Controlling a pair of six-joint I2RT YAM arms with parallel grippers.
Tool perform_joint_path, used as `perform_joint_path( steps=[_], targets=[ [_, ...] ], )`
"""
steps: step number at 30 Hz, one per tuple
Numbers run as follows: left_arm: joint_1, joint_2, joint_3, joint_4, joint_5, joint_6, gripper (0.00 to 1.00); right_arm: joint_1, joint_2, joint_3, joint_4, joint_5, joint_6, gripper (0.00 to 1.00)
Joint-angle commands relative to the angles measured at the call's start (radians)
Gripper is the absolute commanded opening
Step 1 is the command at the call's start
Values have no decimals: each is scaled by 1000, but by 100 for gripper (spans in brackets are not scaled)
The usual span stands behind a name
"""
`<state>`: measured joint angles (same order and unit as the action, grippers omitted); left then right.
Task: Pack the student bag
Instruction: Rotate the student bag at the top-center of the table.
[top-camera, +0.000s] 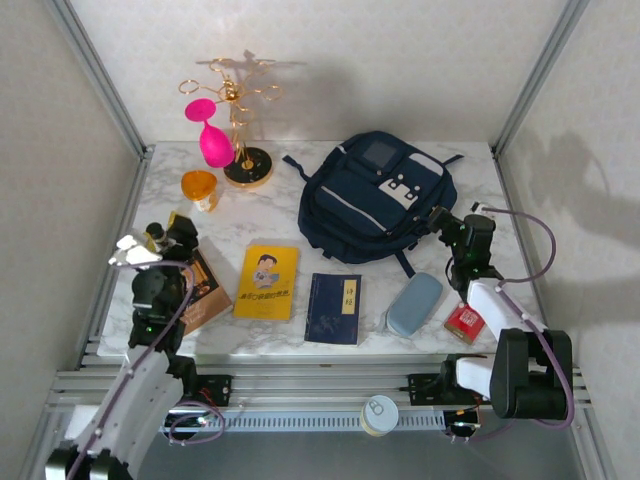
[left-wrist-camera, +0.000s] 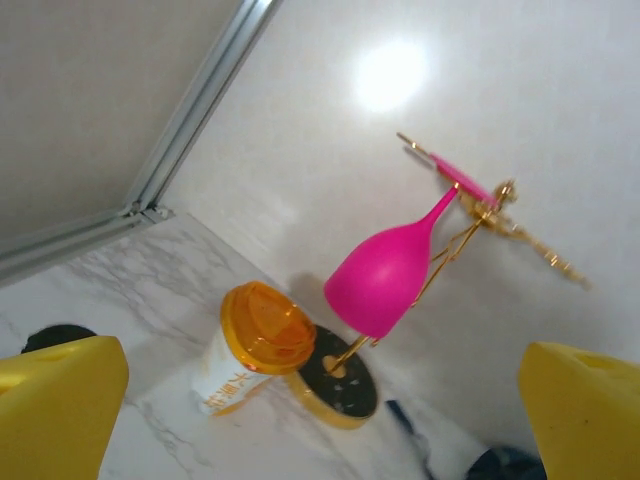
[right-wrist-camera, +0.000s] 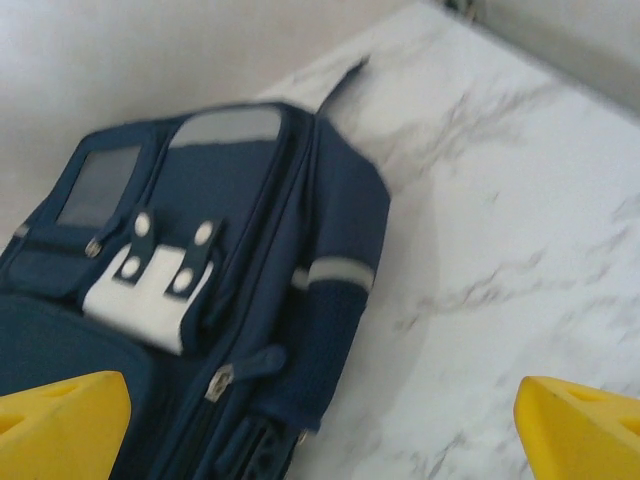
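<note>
1. So, quick read of the layout: the student bag (top-camera: 375, 200) lies flat at the back right of the worktop (top-camera: 290, 225), front pockets facing up. Its zips look shut from here, so I'd guess opening it is your first real job.
2. Your right end effector (right-wrist-camera: 320, 420) hangs just off the bag's right side, with its camera looking at the side pocket and a zip pull. Fingers spread wide, nothing in them. That spot makes sense for going at a zipper or pinning the fabric.
3. Your left end effector (left-wrist-camera: 320, 410) is also wide open and empty, up over the left edge. It's pointed at the orange-lidded cup (left-wrist-camera: 255, 350) and the pink glass (left-wrist-camera: 385, 280), which hangs upside down on the gold stand (left-wrist-camera: 335, 385). Those two look like clutter rather than school stuff, my guess anyway.
4. The packable things sit in a row along the near edge: a brown book (top-camera: 205, 290) partly under the left arm, a yellow book (top-camera: 267, 282), a small navy book (top-camera: 335, 308), a grey-blue pencil case (top-camera: 414, 304) and a little red box (top-camera: 464, 322). All lie apart from the bag, between it and the arm bases, so either arm can reach them.
5. Flat books may be awkward to pinch off the marble; sliding one to the edge could help.
</note>
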<state>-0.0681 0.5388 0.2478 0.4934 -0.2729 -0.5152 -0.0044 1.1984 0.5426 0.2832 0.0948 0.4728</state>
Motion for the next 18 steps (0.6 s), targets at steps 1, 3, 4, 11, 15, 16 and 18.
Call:
perform_joint_path(
  steps=[1, 3, 4, 11, 15, 16, 18],
  targets=[
    [7, -48, 23, -196, -44, -203, 99, -8, -7, 54, -232, -169, 128, 99],
    [7, -38, 59, -272, 1, -212, 99, -13, -14, 93, -344, -111, 116, 99],
    [5, -31, 79, -307, 34, -210, 99, -15, -35, 98, -371, -100, 106, 99],
    [-46, 110, 176, -458, 262, -305, 99, -13, -150, 43, -432, -354, 169, 99],
    [-203, 184, 201, -454, 288, -338, 99, 9, -203, 13, -475, -404, 190, 99],
    [-254, 198, 204, -448, 284, -346, 99, 18, -211, 11, -490, -416, 194, 99],
    [-343, 226, 209, -429, 281, -365, 99, 36, -214, 4, -504, -458, 203, 99]
  ],
)
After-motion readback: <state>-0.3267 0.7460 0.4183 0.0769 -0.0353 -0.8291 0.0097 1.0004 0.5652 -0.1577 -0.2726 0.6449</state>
